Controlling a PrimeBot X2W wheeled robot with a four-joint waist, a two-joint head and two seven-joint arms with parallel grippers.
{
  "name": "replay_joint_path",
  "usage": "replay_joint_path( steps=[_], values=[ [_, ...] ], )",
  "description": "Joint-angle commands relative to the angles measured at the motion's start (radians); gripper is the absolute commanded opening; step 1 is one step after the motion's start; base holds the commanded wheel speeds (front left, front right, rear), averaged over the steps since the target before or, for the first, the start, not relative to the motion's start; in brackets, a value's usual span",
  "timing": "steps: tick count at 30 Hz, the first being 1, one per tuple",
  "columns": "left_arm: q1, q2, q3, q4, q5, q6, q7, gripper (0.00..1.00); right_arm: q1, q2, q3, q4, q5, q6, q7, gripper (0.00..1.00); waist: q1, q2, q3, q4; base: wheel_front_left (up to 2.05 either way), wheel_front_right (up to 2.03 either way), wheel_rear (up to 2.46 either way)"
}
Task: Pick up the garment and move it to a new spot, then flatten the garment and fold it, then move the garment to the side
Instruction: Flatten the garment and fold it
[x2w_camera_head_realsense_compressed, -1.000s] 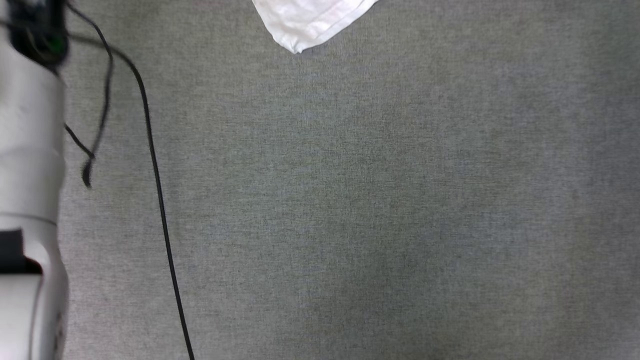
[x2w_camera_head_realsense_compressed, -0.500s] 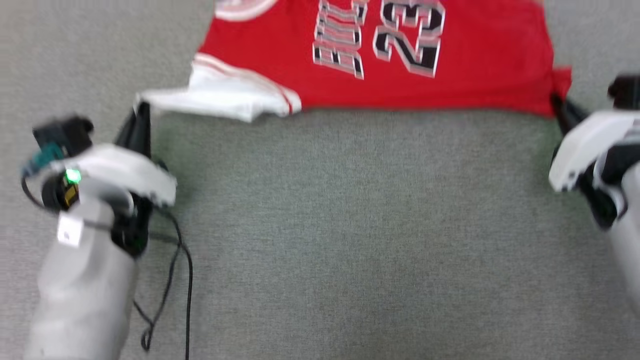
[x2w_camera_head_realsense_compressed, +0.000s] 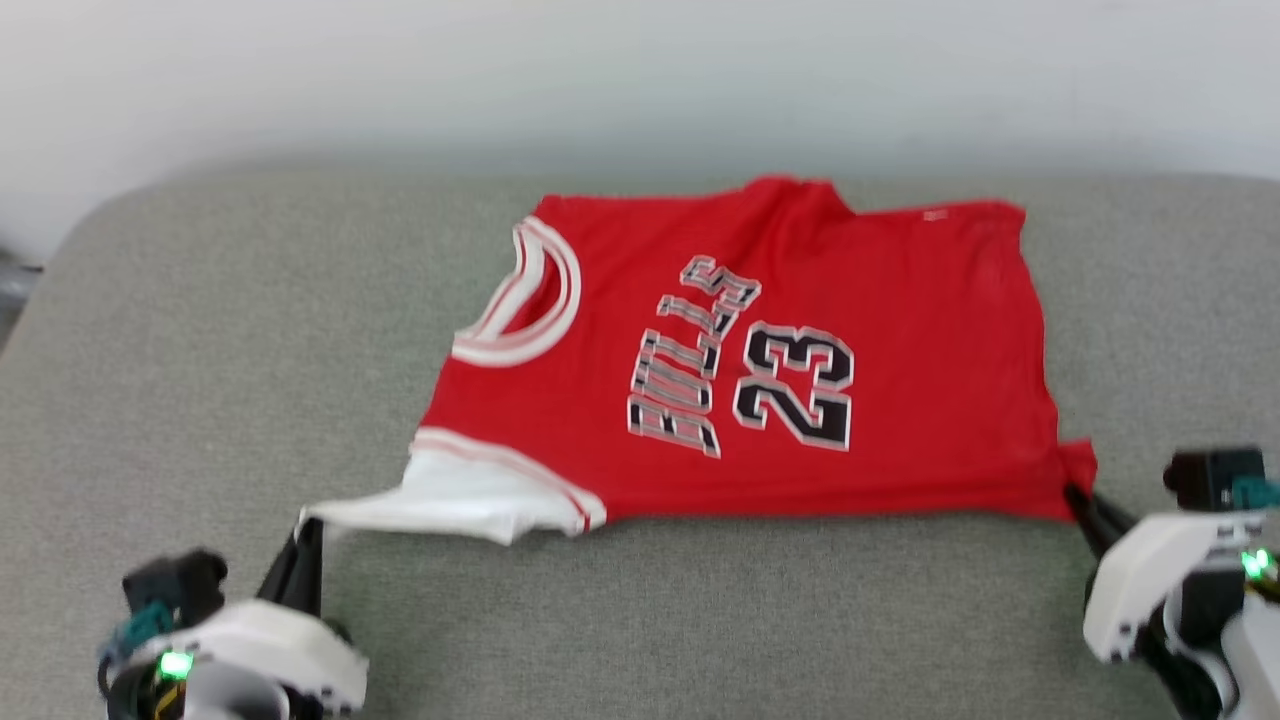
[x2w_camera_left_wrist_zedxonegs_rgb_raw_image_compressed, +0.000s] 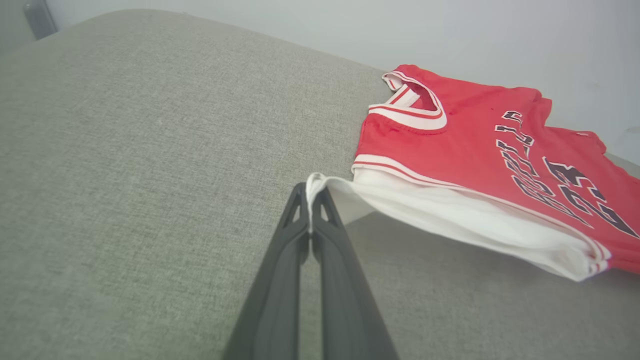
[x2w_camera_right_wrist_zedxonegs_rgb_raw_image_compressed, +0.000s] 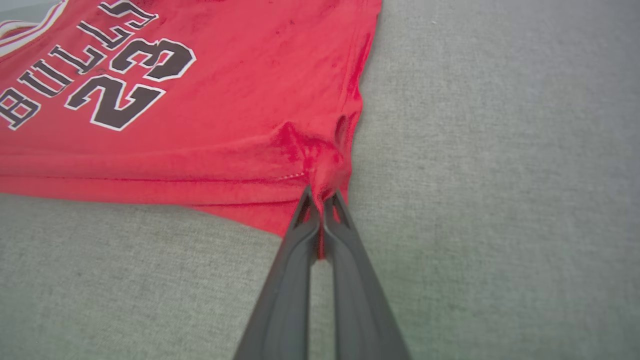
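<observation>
looking higher than a second ago, the head camera is now taking in the whole shirt instead of bare grey cloth and one white corner; the view is shifting, and the grippers are moving the shirt too. around the work, the grey fabric surface (x2w_camera_head_realsense_compressed: 200, 350) is spreading wide with a rounded far-left corner, and a pale wall (x2w_camera_head_realsense_compressed: 640, 70) is rising behind it. the garment (x2w_camera_head_realsense_compressed: 760, 380) is lying on the far middle of that surface, mostly flat, its red front facing up with dark "bulls 23" lettering. its striped collar is pointing to the robot's left and its hem to the right. its near white sleeve is stretching out toward the left gripper (x2w_camera_head_realsense_compressed: 305, 545), whose fingers are pinching closed on the sleeve's tip and holding it slightly off the fabric. the right gripper (x2w_camera_head_realsense_compressed: 1080, 500) is clamping tight on the near hem corner of the garment, bunching the red cloth into a small pucker there.
</observation>
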Motion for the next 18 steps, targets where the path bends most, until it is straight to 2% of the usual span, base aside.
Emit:
replay_joint_path(
  steps=[1,10,18],
  values=[
    [0.021,0.016,0.013,-0.005,-0.006,0.014,0.001,0.00,0.026,-0.013,-0.014,-0.004,-0.010,-0.003,0.003,0.00,0.0004,0.0000,-0.039,0.007,0.00,0.00,0.00],
    [0.302,0.029,0.050,-0.280,-0.042,0.131,0.093,0.00,0.361,0.083,-0.200,-0.291,-0.087,-0.003,0.129,0.00,0.0004,0.0000,-0.121,0.023,0.00,0.00,0.00],
    [0.435,0.046,0.062,-0.455,-0.049,0.193,0.149,0.00,0.548,0.200,-0.345,-0.539,-0.153,-0.003,0.259,0.00,0.0004,0.0000,-0.130,0.036,0.00,0.00,0.00]
  ],
)
